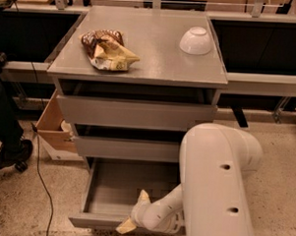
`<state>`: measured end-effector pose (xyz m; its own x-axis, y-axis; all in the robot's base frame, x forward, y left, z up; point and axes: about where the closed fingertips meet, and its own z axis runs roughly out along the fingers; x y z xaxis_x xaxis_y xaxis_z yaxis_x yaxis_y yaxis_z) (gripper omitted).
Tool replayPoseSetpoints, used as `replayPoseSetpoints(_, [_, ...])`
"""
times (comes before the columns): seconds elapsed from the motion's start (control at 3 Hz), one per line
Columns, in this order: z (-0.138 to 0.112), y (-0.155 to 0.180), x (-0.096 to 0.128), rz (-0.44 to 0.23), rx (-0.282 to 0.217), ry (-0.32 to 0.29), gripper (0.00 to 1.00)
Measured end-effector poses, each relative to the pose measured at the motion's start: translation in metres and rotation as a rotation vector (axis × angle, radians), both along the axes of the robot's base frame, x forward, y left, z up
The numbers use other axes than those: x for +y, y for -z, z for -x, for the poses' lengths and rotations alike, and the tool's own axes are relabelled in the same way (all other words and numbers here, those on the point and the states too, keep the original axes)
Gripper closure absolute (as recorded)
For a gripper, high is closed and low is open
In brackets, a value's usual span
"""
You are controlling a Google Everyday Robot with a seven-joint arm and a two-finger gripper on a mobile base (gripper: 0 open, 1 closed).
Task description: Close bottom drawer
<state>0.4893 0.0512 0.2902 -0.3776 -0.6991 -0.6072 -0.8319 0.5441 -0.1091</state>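
The bottom drawer (110,189) of the grey cabinet stands pulled far out and is an empty grey box. Its slim front panel (94,221) lies near the lower edge of the camera view. My gripper (133,213) reaches down over that front panel at its right half, with one yellowish fingertip (125,226) at the panel's outer face and another (143,196) inside the drawer. My white arm (214,187) covers the drawer's right side. The middle drawer (127,148) and top drawer (136,113) stick out slightly.
A crumpled chip bag (107,50) and an upturned white bowl (195,41) lie on the cabinet top. A cardboard box (53,128) stands left of the cabinet. A black cable (41,179) runs over the speckled floor. A dark shoe (11,153) is at the far left.
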Motion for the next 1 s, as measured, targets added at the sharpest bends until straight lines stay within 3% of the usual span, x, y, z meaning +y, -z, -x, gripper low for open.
replayPoseSetpoints(0.67, [-0.015, 0.066, 0.018, 0.012, 0.003, 0.044, 0.0])
replayPoseSetpoints(1.0, [-0.03, 0.076, 0.029, 0.005, -0.023, 0.057, 0.0])
